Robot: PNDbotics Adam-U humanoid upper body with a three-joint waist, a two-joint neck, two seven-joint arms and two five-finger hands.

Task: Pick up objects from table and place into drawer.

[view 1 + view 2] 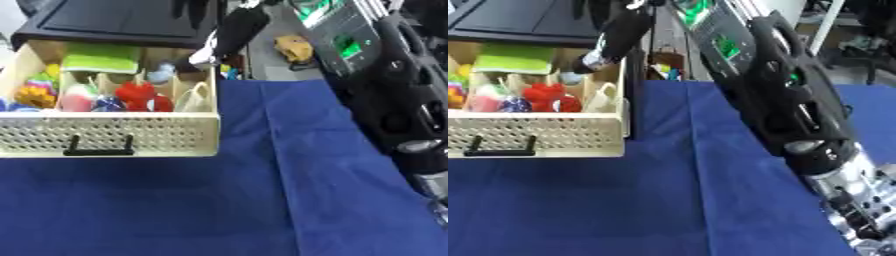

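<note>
Drawer (109, 131) pulled open at upper left of the frame, pale perforated front with a black handle (98, 148), sitting on the blue-clothed tabletop (262, 200). Already stocked: green pad (101, 57) at the back, red toy (140, 96) in the middle compartments, pink ball (79, 97) beside it, a yellow-and-orange knitted thing (35, 90) at far left, a white looped piece (194, 97) in the right-hand compartment. Reaching in from the upper centre, a black arm with a pale tip (206, 54) hovering over the drawer's back right corner, near a small bluish object (160, 74); which arm not clear, and whether anything is held there, cannot tell. Right arm (798, 115) filling the right side of the frame, running down to the lower right corner; right hand (859, 220) only partly in shot, finger state impossible to read. Blue cloth in front showing nothing left to pick. Looks like the placing step, late in the task. Next move, by judgement: let go over a free compartment, lift straight up clear of the drawer wall, then check the tabletop for leftovers.
</note>
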